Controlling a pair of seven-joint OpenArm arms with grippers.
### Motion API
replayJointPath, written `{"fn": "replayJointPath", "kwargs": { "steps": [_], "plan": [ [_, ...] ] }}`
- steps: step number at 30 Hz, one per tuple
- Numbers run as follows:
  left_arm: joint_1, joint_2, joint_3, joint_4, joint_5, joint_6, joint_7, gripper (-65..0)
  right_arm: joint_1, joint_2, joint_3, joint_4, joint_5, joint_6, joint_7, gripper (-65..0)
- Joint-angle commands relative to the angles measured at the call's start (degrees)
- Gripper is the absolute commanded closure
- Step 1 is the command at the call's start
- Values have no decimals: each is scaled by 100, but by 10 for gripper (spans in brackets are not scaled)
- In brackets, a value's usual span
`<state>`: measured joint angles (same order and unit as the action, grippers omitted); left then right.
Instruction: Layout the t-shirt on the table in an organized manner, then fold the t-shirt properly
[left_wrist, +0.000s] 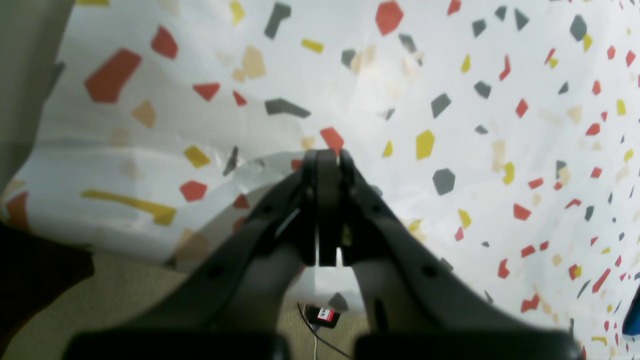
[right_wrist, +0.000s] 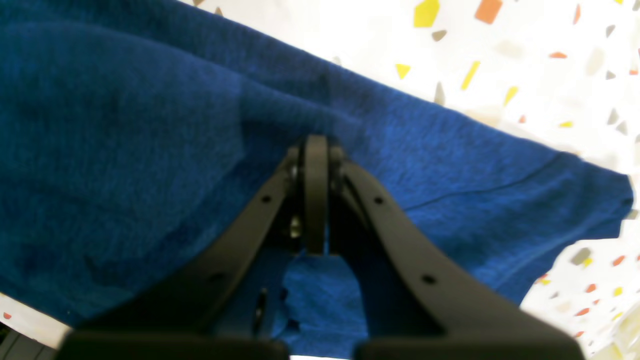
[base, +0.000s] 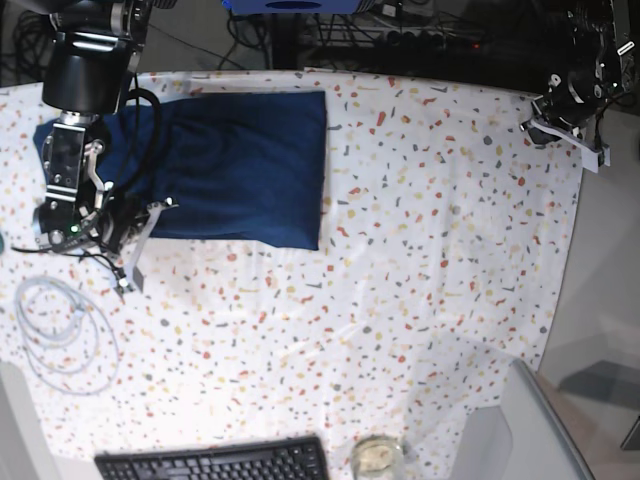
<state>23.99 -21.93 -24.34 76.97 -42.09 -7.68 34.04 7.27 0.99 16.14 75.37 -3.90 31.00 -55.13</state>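
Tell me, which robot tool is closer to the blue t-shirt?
The right tool: it sits shut right over the t-shirt, at its edge. The left tool is shut too, far across the table at its corner.

table covered in white cloth with red, yellow, grey flecks; navy t-shirt lies folded into a rectangle at far left part; white cable coil on near left; black keyboard at near edge; small round dish just right of keyboard
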Motion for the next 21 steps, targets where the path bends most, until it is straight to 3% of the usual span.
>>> {"fn": "replayJointPath", "kwargs": {
  "steps": [1, 5, 12, 14, 16, 21],
  "plan": [
    [14, -97, -50, 79, -51, -19, -68, 0, 139, 46, -1, 115, 25, 16, 58, -32],
    [14, -97, -50, 79, -51, -19, -68, 0, 236, 46, -10, 107, 25, 16, 58, -2],
    [14, -97, -50, 79, -51, -19, -68, 0, 350, 63, -1, 124, -1, -28, 15, -3],
    [14, -97, -50, 79, -51, -19, -68, 0, 341, 46, 140, 247, 17, -28, -29, -29],
    [14, -97, -50, 79, -51, -19, -68, 0, 324, -25, 553, 485, 34, -28, -293, -123],
    [6, -97, -50, 53, -51, -19, -68, 0, 341, -218, 931, 458, 25, 7, -328, -459]
  ]
}}
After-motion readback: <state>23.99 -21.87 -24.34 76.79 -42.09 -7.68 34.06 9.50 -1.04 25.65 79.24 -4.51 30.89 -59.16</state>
